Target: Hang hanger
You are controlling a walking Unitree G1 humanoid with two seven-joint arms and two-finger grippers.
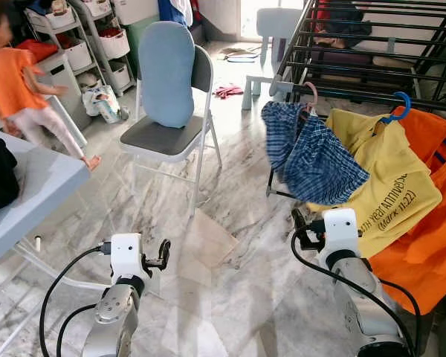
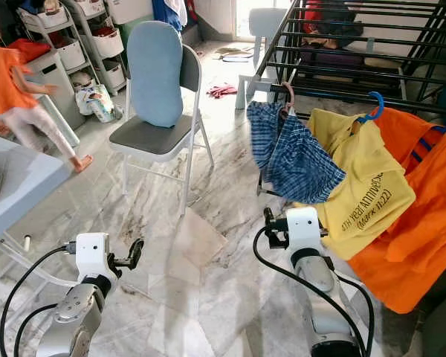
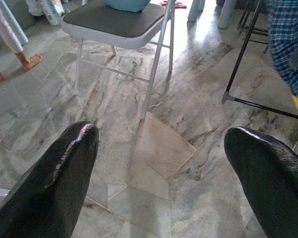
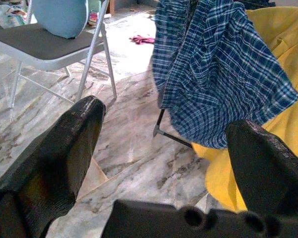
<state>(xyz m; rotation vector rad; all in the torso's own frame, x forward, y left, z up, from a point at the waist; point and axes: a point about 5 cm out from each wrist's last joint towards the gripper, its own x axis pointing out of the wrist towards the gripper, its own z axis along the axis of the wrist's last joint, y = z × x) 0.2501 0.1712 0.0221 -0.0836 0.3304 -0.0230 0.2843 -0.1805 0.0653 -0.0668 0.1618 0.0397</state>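
**Hanger on the rack, both end effectors empty**

As the left eye view shows, the pink hanger [image 1: 311, 95] sits hooked over a lower bar of the black drying rack [image 1: 372, 52], carrying the blue plaid garment [image 1: 312, 156]. Beside it a blue hanger [image 1: 398, 108] bears the yellow shirt [image 1: 383, 186], with an orange garment [image 1: 431, 245] behind. On this evidence the hanging step looks complete; what remains, in the inspector's judgement, is only to draw clear. The pink hook points upward over the bar; the hanger's long axis cannot be read, being buried under cloth. The right end effector [image 1: 300, 227] sits low, below the plaid garment and apart from it. The left end effector [image 1: 162, 254] hangs over the marble floor [image 1: 238, 297], well away.

The right eye view confirms a folding chair [image 2: 160, 134] and a person [image 2: 18, 89] at the far left, beside a worktop [image 2: 22, 186].

The left wrist view has both fingers [image 3: 54, 183] spread wide, nothing between them.

The right wrist view likewise shows fingers [image 4: 59, 168] parted and empty, the plaid garment ahead.
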